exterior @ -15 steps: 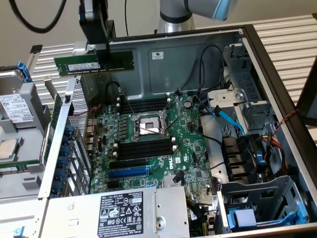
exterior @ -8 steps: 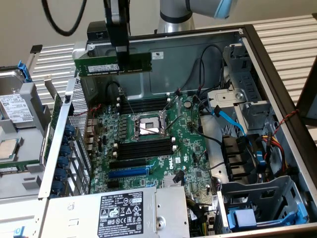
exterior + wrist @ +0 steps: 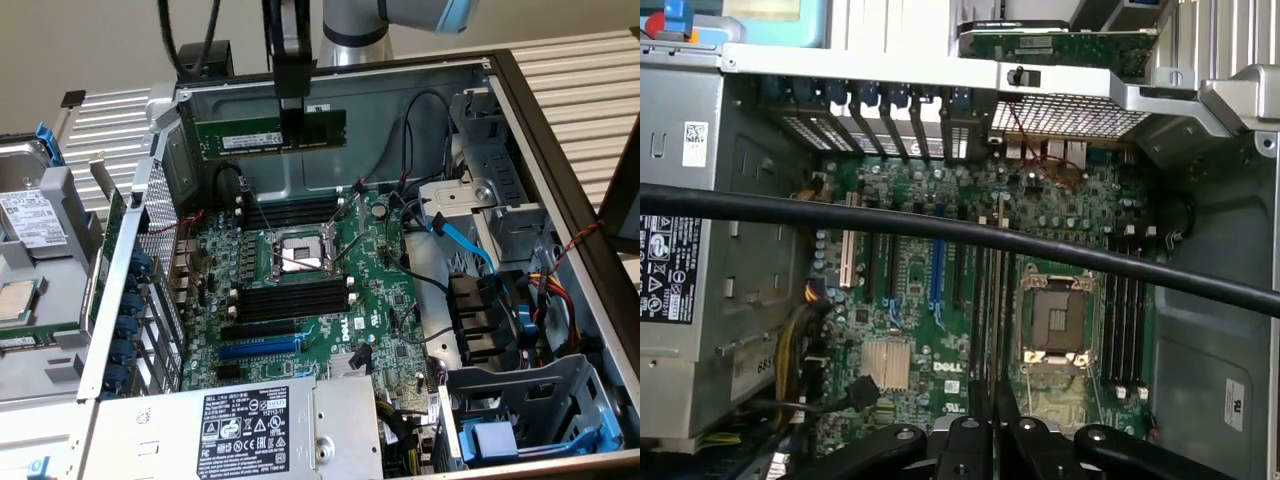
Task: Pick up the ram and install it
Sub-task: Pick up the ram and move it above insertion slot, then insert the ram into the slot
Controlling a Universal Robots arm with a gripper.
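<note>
My black two-finger gripper (image 3: 291, 128) is clamped on the long, flat dark-green memory stick (image 3: 245, 138), which hangs level at my fingertips. I seem to grip it slightly off-centre. The green motherboard (image 3: 300, 300) lies beneath, apart from it.

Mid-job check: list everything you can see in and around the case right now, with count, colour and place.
ram: one, dark green, in the air over the case's far end
case: one, grey, open
motherboard: one, green, case floor
CPU socket: one, silver, mid-board
memory slots: two banks, black, either side of the socket
blue slot: one, towards the power supply
power supply: one, silver, black label, near edge
blue cable: one, exterior view's right
hard drive: one, silver, outside, exterior view's left
gripper: one, black, shut on the ram
</note>
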